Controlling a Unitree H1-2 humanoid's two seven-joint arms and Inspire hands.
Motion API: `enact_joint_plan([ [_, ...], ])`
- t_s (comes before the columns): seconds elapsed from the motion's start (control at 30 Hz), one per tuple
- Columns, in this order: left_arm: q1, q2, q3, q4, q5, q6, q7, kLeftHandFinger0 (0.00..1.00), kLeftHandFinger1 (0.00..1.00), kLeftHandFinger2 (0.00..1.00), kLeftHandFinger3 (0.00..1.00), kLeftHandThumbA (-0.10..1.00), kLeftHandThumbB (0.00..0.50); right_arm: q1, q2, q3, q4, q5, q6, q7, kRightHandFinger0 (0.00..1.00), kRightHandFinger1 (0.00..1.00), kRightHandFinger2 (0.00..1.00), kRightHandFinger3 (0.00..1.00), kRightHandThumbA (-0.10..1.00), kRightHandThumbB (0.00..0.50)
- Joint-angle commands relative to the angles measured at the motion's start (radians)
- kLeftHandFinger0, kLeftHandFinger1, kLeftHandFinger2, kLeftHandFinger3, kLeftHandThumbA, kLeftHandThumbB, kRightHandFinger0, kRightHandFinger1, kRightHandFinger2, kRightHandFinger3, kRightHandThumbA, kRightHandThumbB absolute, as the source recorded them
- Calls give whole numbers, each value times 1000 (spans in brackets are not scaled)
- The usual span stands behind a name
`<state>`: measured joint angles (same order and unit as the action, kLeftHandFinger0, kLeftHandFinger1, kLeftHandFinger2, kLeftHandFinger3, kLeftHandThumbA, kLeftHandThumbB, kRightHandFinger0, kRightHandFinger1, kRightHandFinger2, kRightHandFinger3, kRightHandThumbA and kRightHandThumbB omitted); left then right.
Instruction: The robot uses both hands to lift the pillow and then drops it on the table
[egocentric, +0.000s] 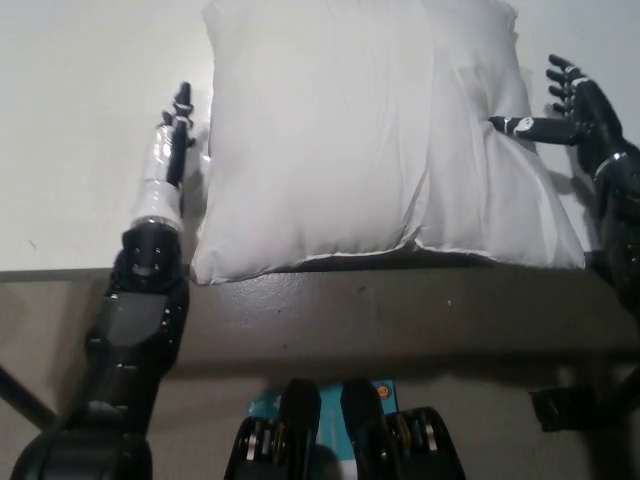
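Pillow (375, 135), white, plump, squarish, lies flat on the white table (70, 130), with its near edge and both lower corners hanging a bit over the table's front edge; the top edge runs out of frame. Not lifted yet, it rests fully on the surface. Left hand (170, 150) sits just beside the pillow's left side, edge-on to the camera, fingers straight and pointing away from the robot, holding nothing; whether it touches the fabric I can't tell, it's very close. Right hand (580, 100) is at the pillow's right side, fingers spread apart, one finger reaching inward so its tip meets or nearly meets the right edge; nothing gripped there either. Handling guess: light, soft, stuffed cloth, so it will squash and sag instead of holding shape. Fabric looks smooth, likely a bit slippery against hard fingers. Not fragile, and dropping it is harmless. Best hold is probably a squeeze from both sides at mid-height, palms pressing inward against the filling, roughly opposite each other so it doesn't rotate or fold. Pinching only a corner or seam would likely let the bulk droop. Uneven pressure may make it bulge and slide out.
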<state>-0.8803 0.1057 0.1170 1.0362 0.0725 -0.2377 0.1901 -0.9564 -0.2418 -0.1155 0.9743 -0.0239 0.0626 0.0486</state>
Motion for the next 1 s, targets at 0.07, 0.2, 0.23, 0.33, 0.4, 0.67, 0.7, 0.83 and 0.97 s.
enact_joint_plan([
  [0.07, -56, -15, 4, 88, -27, -117, 29, 1000, 1000, 1000, 1000, 1000, 151, -37, 24, -13, 96, 31, -96, -29, 1000, 1000, 1000, 1000, 1000, 401],
  [0.2, -69, -54, 0, 111, -33, -107, 42, 1000, 1000, 1000, 1000, 1000, 116, -29, 43, -34, 148, 59, -101, -23, 1000, 1000, 1000, 1000, 1000, 331],
  [0.23, -71, -53, -2, 115, -32, -108, 41, 1000, 1000, 1000, 1000, 1000, 115, -27, 43, -35, 151, 61, -105, -25, 1000, 1000, 1000, 1000, 1000, 331],
  [0.33, -88, -98, 7, 134, -71, -121, -13, 1000, 1000, 1000, 1000, 1000, 136, -24, 82, -22, 174, 48, -121, -41, 1000, 1000, 1000, 1000, 1000, 335],
  [0.4, -99, -123, 9, 143, -85, -122, -31, 1000, 1000, 1000, 1000, 1000, 150, -21, 98, -2, 175, 30, -126, -44, 1000, 1000, 1000, 1000, 1000, 310],
  [0.67, -151, -182, -13, 164, -85, -102, -15, 1000, 1000, 1000, 1000, 1000, 135, -38, 143, 38, 195, 5, -130, -61, 1000, 1000, 1000, 1000, 1000, 263],
  [0.7, -158, -190, -16, 167, -83, -104, -11, 1000, 1000, 1000, 1000, 1000, 137, -40, 150, 40, 201, 7, -137, -60, 1000, 1000, 1000, 1000, 1000, 260],
  [0.83, -167, -212, -12, 166, -105, -105, -23, 1000, 1000, 1000, 1000, 1000, 167, -28, 173, 44, 182, 28, -200, -38, 1000, 1000, 1000, 1000, 1000, 398],
  [0.97, -159, -243, -9, 167, -122, -112, -10, 1000, 1000, 1000, 1000, 1000, 142, -22, 204, 64, 156, 16, -207, -54, 1000, 1000, 1000, 1000, 1000, 435],
])
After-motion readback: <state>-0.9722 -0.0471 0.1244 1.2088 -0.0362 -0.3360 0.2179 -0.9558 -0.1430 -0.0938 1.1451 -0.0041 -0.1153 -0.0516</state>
